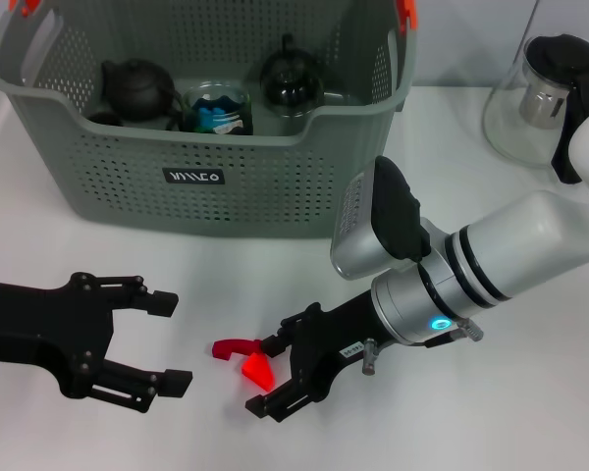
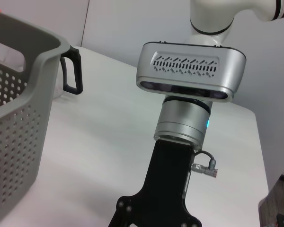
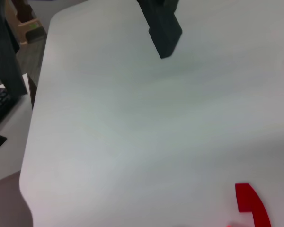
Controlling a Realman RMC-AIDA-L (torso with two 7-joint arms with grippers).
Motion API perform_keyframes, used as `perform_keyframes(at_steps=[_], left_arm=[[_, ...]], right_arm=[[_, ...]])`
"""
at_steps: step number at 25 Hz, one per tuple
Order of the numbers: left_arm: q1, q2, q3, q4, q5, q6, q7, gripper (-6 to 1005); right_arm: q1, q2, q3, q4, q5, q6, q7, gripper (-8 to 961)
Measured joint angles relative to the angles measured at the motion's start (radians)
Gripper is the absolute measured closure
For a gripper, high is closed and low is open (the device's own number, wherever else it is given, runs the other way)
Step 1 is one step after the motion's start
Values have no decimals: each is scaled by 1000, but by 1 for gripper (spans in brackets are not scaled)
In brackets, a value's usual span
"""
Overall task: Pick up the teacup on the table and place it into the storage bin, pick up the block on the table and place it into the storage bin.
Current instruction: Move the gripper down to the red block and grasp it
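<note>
The grey-green perforated storage bin [image 1: 206, 186] stands at the back of the white table; its wall also shows in the left wrist view [image 2: 14, 123]. Inside it are two black teapots [image 1: 135, 88] and a clear teacup with blue inside [image 1: 219, 108]. A red wedge-shaped block [image 1: 258, 370] lies on the table in front of the bin, with a red curved piece [image 1: 231, 346] beside it, also in the right wrist view [image 3: 250, 204]. My right gripper [image 1: 270, 375] is open, low over the table, its fingers on either side of the red wedge. My left gripper [image 1: 175, 341] is open and empty to the left of the block.
A glass teapot with a black lid and handle [image 1: 545, 93] stands at the back right, next to the bin; its handle shows in the left wrist view [image 2: 72, 71]. The right arm's silver wrist [image 2: 189, 94] fills the left wrist view. The table edge [image 3: 31, 142] shows in the right wrist view.
</note>
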Motion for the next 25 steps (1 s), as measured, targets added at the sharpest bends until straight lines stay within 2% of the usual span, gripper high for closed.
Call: perform_keyframes(at_steps=[11, 17, 25], left_arm=[[-4, 2, 1, 0, 0, -4, 0, 47], [-5, 3, 1, 0, 0, -6, -2, 47], [-14, 0, 1, 0, 0, -6, -3, 47]], right_arm=[[-3, -1, -9, -29, 18, 17, -5, 88], [-19, -18, 0, -73, 17, -14, 12, 89], [-8, -23, 2, -77, -80, -46, 106, 88]])
